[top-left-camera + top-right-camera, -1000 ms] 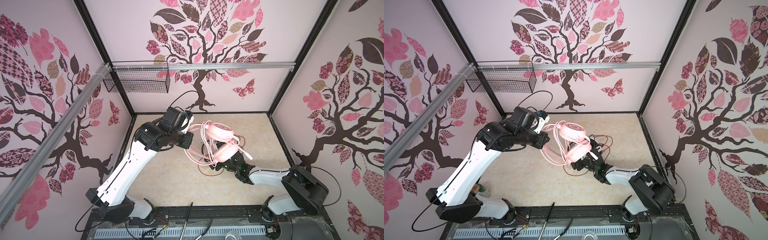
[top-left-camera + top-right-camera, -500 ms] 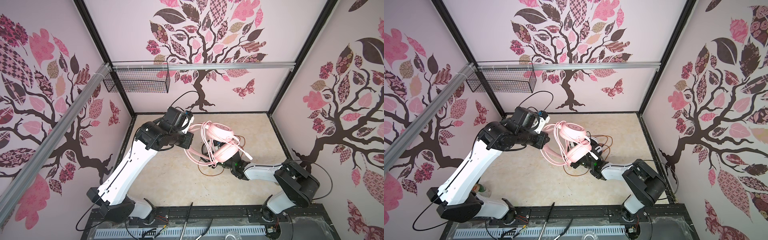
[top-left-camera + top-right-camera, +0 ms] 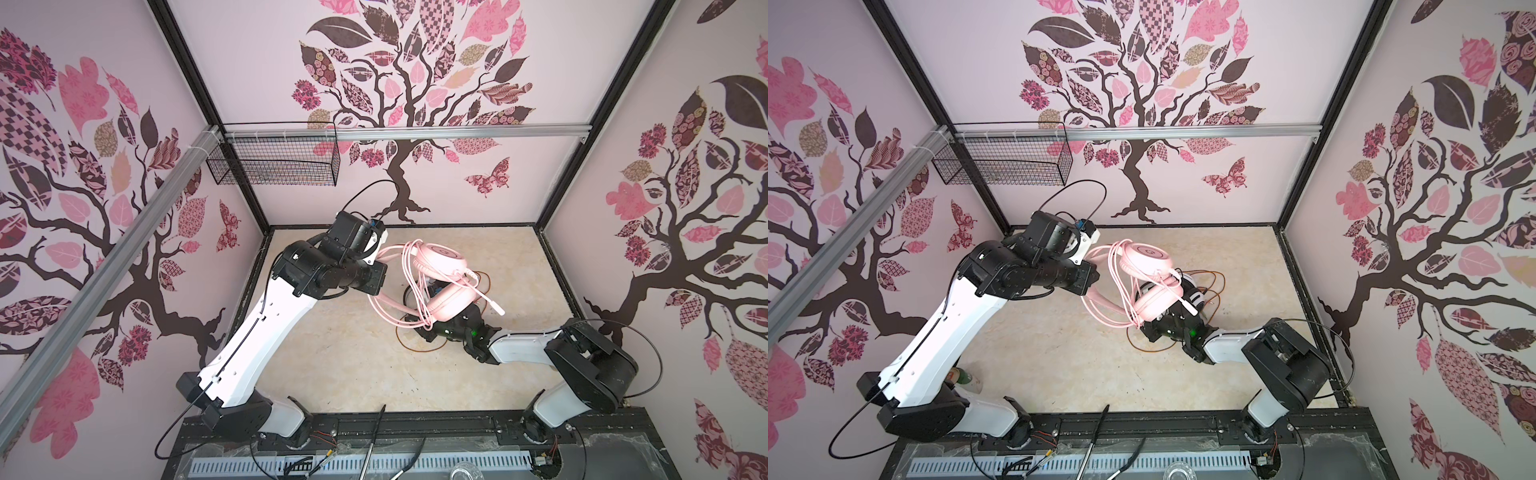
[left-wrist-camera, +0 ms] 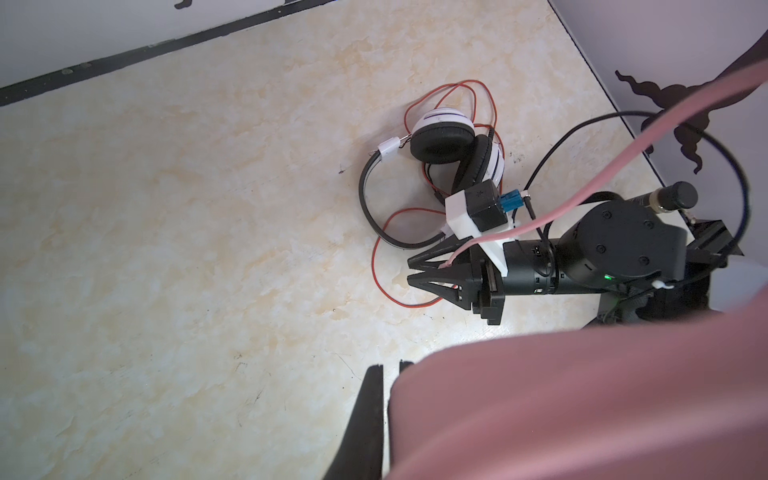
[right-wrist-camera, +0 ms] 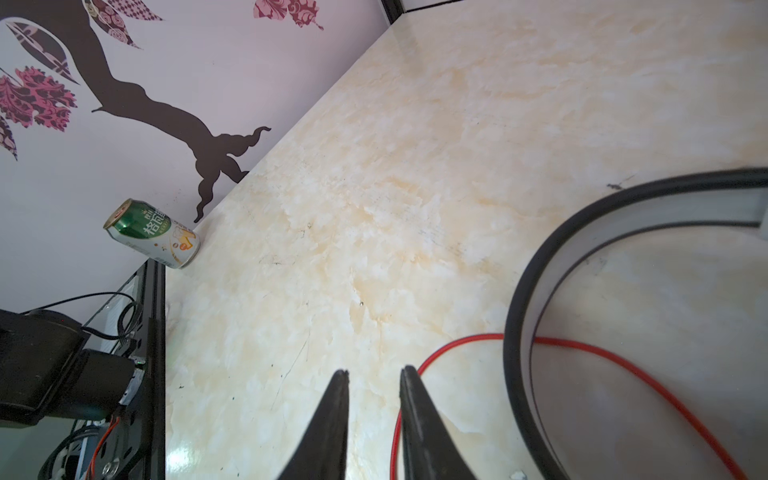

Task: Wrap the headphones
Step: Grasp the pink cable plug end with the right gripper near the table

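In both top views the left gripper (image 3: 376, 268) is clamped on the headband of the pink headset (image 3: 446, 266). It holds the headset up off the table (image 3: 332, 353), with the pink cord (image 3: 412, 286) looped over the earcups. The right gripper (image 3: 430, 330) sits low under the lower cup, beside the white-and-black headset (image 3: 1196, 298) on the table. The left wrist view shows that headset lying amid its orange-red cord (image 4: 375, 266). The pink cord runs down to the right gripper's jaws, which stand a narrow gap apart, and I cannot tell whether they pinch it. The right wrist view shows a narrow gap at the tips (image 5: 372, 374), the black-edged headband and orange-red cord just beside them, and a green can (image 5: 151, 232) standing upright by the wall.
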Controlling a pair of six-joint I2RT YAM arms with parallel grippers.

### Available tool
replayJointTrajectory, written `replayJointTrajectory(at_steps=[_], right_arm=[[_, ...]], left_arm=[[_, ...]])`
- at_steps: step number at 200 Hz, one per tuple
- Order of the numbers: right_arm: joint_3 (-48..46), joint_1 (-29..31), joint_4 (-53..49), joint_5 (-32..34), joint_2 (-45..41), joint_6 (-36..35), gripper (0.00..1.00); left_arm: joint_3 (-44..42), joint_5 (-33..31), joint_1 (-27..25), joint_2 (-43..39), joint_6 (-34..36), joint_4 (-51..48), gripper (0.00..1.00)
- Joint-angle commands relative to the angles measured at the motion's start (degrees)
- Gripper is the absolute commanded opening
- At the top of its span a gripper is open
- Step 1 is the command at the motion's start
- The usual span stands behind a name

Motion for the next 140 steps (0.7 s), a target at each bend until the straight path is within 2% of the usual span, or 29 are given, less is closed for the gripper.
replayJointTrajectory(at_steps=[1,17,36,44,61,78,102,140], right_arm=[[-0.69,0.13,0.73,-1.32,-2.54,-0.71,0.25],[-0.70,0.09,0.68,-1.77,-2.72,-0.81,0.19],[-0.49,0.08,0.59,-1.93,-2.88,-0.66,0.18],[-0.43,0.05,0.59,-1.90,-2.96,-0.57,0.23],[-0.51,0.09,0.59,-1.00,-3.63,-0.62,0.41],[-1.08,0.04,0.25,1.15,-5.01,-0.80,0.49],[-1.44,0.04,-0.34,2.48,-6.67,-1.69,0.48],[-0.63,0.04,-1.00,1.22,-6.67,-1.76,0.40]], left_arm=[[3.05,1.66,0.27,-0.22,-0.97,3.36,0.00],[3.03,1.75,0.27,-0.12,-0.97,3.39,0.00],[3.03,1.70,0.21,0.04,-0.97,3.22,0.00],[4.88,1.73,0.23,0.04,-1.04,3.13,0.00],[4.89,1.82,0.27,0.01,-1.06,3.04,0.00],[4.89,1.88,0.29,-0.14,-1.15,2.99,0.00],[4.94,1.87,0.27,-0.20,-1.00,2.86,0.00],[5.15,1.74,0.30,-0.16,-0.97,2.85,0.00]])
